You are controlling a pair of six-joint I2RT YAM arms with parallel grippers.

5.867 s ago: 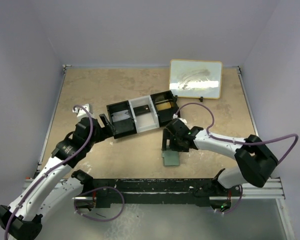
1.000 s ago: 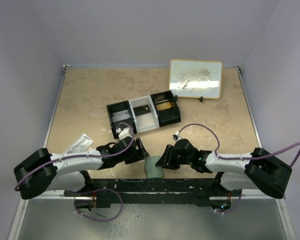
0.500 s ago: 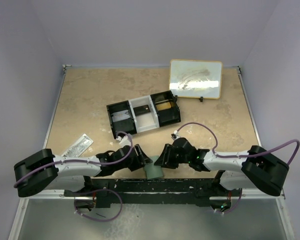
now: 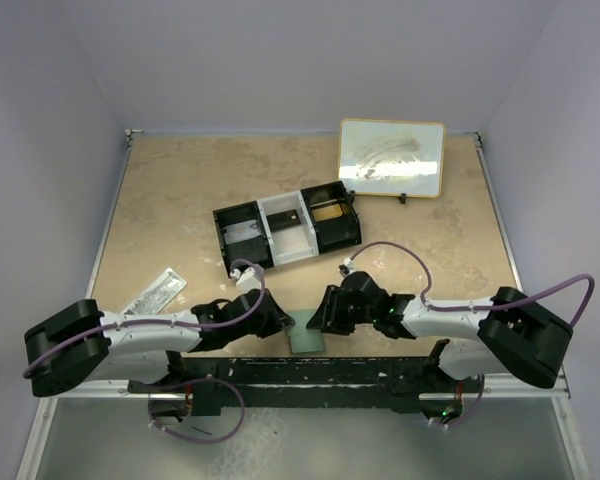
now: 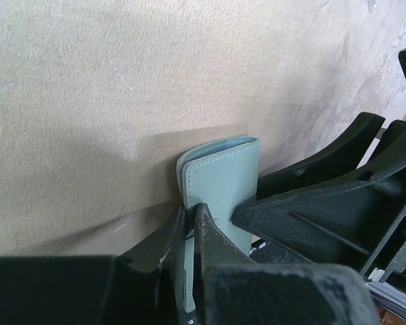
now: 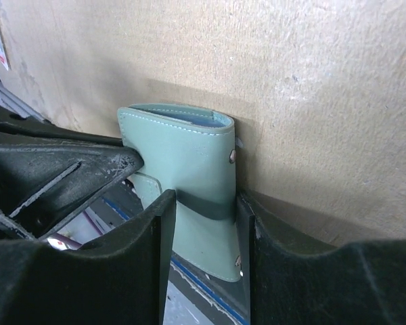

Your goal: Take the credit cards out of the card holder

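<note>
The card holder (image 4: 305, 337) is a grey-green folded wallet that stands on edge at the near edge of the table, between both arms. My right gripper (image 6: 204, 203) is part open across the card holder's (image 6: 183, 156) width, one finger on each side. My left gripper (image 5: 189, 213) is shut on one thin flap edge of the card holder (image 5: 223, 176), whose light blue inside shows at the fold. In the top view the left gripper (image 4: 280, 322) and right gripper (image 4: 325, 318) meet at the wallet. The credit cards are hidden.
A black-and-white three-compartment tray (image 4: 287, 232) sits mid-table, with a tan flat piece in its right compartment. A clear packet (image 4: 157, 291) lies at the left, a framed white board (image 4: 391, 157) stands at the back right, and the black base rail (image 4: 310, 375) runs just below the wallet.
My left gripper has moved right to the wallet and shut on its flap. The right gripper has moved too and closed partway around the wallet.
</note>
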